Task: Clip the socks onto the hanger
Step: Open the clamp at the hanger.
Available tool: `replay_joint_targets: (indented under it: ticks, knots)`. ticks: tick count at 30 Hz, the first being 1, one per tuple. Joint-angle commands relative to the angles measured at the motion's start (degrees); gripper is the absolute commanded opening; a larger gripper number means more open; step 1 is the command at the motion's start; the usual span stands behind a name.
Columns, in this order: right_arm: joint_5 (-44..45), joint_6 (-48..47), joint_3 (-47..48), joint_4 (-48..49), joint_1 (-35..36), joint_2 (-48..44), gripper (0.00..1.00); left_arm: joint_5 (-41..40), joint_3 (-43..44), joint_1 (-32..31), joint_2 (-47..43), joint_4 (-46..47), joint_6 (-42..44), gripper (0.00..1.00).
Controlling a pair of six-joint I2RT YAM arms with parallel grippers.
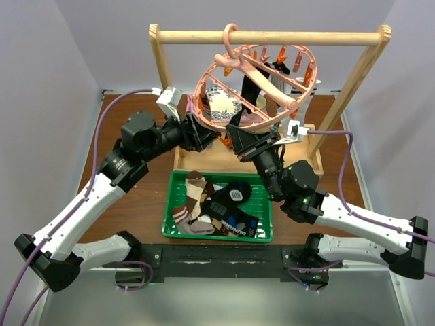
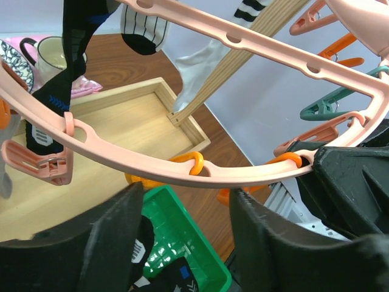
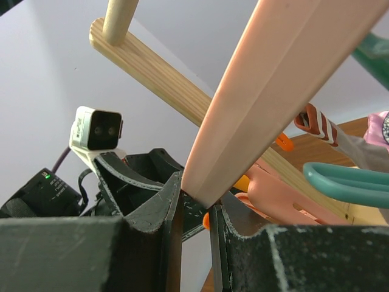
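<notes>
Pink hanger (image 1: 253, 68), orange clips (image 1: 282, 54), green basket (image 1: 217, 236), brown striped socks (image 1: 195, 187).

Left arm (image 1: 88, 204), right arm (image 1: 360, 224): white shells on the long links, round black joint housings, black bases. Purple cable (image 1: 100, 132) runs along each. Small white camera box (image 1: 168, 102) at the wrist (twin lenses, green LED nearby). Fingers (image 2: 103, 243) matte black, scuffed.

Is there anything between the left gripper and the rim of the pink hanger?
Nothing visible. In the left wrist view, the rim of the hanger crosses just beyond the open fingers of the left gripper; only its own orange clips hang there.
</notes>
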Motion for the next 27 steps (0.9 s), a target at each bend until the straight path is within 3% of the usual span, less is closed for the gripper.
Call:
replay_joint_targets:
  ticks: [1,27]
  knots:
    - [-1.79,-0.32,2.27,-1.15,-0.09,-0.30,0.00,-2.46,-0.19,0.45,-1.88,2.38,2.53,0.78]
    - [-3.19,-0.23,2.97,-2.20,-0.09,-0.38,0.00,-4.22,-2.83,1.42,-1.79,4.93,2.62,0.75]
